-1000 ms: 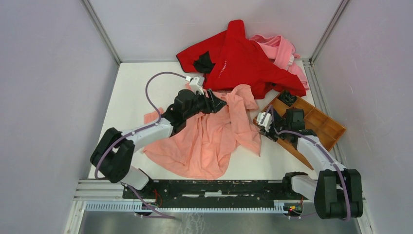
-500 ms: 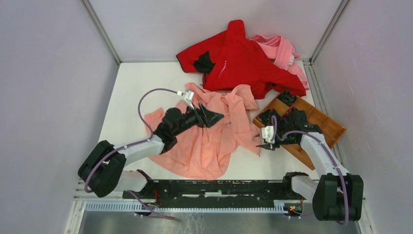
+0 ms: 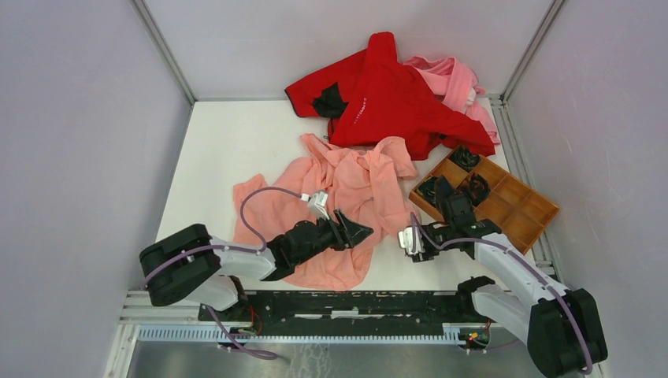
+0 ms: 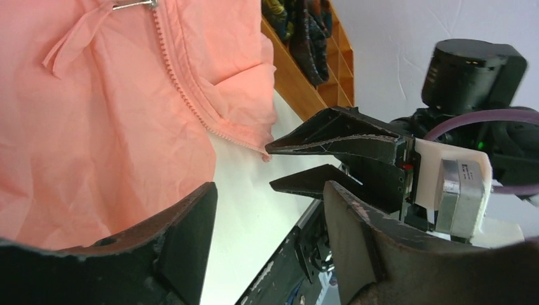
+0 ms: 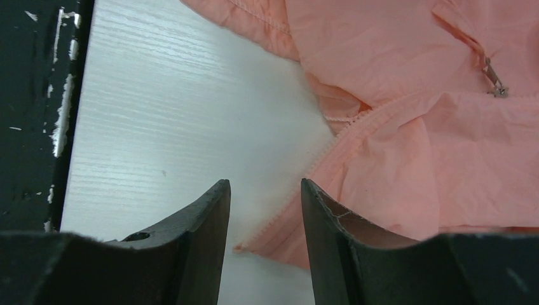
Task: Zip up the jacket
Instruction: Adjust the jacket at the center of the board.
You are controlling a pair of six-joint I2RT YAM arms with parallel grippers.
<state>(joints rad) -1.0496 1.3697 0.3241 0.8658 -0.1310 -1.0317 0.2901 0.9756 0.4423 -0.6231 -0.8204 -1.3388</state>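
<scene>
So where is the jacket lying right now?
Top view: the jacket lies crumpled mid-table, just in front of the red garment and left of the wooden tray.

Thin, matt salmon-pink cloth jacket (image 3: 358, 185), finely creased, with a small shiny metal zip pull (image 5: 494, 86). The white table (image 5: 159, 127) shows faint wood-like grain. The orange-brown tray (image 3: 516, 201) looks smooth.

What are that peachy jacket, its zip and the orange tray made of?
The jacket looks like thin, matte synthetic, perhaps nylon: it creases finely and lies limp. Its zipper teeth look like matching plastic; the pull shines like metal. The tray is smooth orange-brown, wood or plastic; I cannot tell which.
</scene>
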